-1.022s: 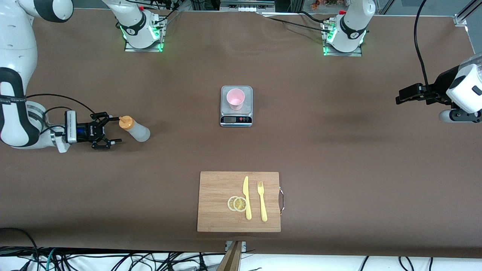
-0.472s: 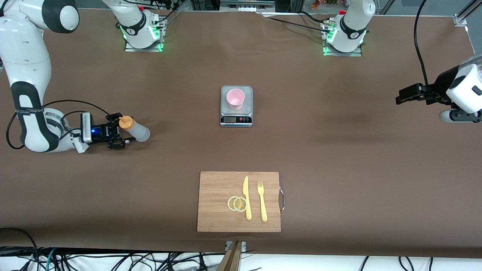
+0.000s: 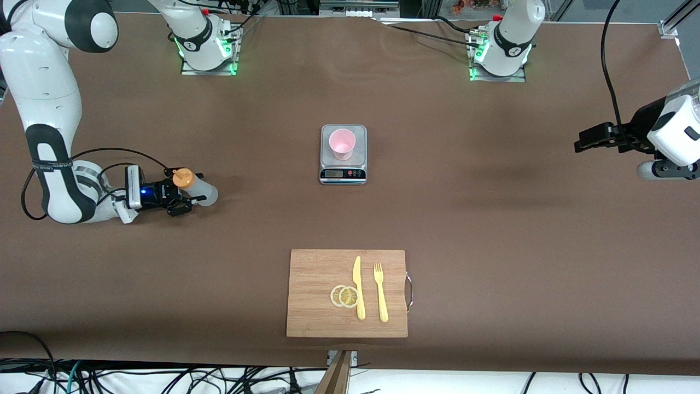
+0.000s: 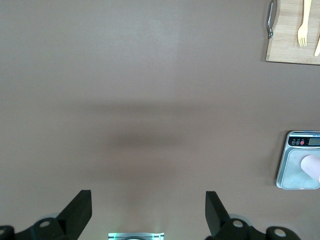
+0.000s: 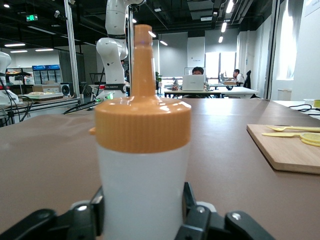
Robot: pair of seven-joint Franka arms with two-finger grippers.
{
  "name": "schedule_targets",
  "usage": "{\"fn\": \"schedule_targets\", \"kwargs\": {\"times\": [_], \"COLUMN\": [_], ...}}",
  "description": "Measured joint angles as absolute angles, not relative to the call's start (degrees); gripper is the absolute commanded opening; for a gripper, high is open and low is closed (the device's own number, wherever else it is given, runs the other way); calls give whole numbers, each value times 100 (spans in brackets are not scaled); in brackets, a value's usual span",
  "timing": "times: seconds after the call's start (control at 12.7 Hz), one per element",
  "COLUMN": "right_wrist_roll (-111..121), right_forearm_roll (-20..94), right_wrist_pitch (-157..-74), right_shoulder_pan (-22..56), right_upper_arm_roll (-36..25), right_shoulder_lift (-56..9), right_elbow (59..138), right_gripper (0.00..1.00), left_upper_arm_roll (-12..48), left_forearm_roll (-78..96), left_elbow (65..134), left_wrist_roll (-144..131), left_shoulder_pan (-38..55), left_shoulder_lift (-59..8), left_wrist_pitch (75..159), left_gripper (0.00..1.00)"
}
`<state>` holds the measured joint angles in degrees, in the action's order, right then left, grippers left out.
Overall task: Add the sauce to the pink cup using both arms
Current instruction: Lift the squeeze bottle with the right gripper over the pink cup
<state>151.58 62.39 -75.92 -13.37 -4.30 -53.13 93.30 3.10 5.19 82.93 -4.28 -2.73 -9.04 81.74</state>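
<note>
From the front, the right gripper was low at the right arm's end of the worktop, its fingers around the squeeze bottle. The pink cup stood on a scale mid-worktop. The left gripper waited over the left arm's end. The left wrist view showed its fingers spread wide, holding nothing. In the right wrist view, the gripper was closing around the upright bottle.

Brown table with squeeze bottle, scale, and wooden cutting board.
</note>
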Motion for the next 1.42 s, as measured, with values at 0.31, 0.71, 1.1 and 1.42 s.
{"fn": "schedule_targets", "kwargs": {"times": [0.31,0.71,1.1,1.42], "right_wrist_roll": [14863,13506,12061,11457], "right_forearm_roll": [6281,6321,5103,3999], "right_wrist_pitch": [-7590,-7797,-8776,-9380], "right_shoulder_pan": [-1335,-967,-60,708], "right_upper_arm_roll": [-375,-330,-327,-325], "right_shoulder_lift": [-5333,-4908,-3676,-3357], "right_elbow": [9290,8940,8879,8925], "right_gripper": [16,16,16,17], "left_upper_arm_roll": [310,310,310,309], "left_forearm_roll": [519,519,519,519], "left_elbow": [8293,8293,8293,8293], "left_wrist_roll": [-427,-427,-427,-416], "left_shoulder_pan": [-273,-273,-273,-273], "left_shoulder_lift": [-910,-915,-918,-920], "left_wrist_pitch": [8174,8174,8174,8174], "left_gripper": [100,100,100,100]}}
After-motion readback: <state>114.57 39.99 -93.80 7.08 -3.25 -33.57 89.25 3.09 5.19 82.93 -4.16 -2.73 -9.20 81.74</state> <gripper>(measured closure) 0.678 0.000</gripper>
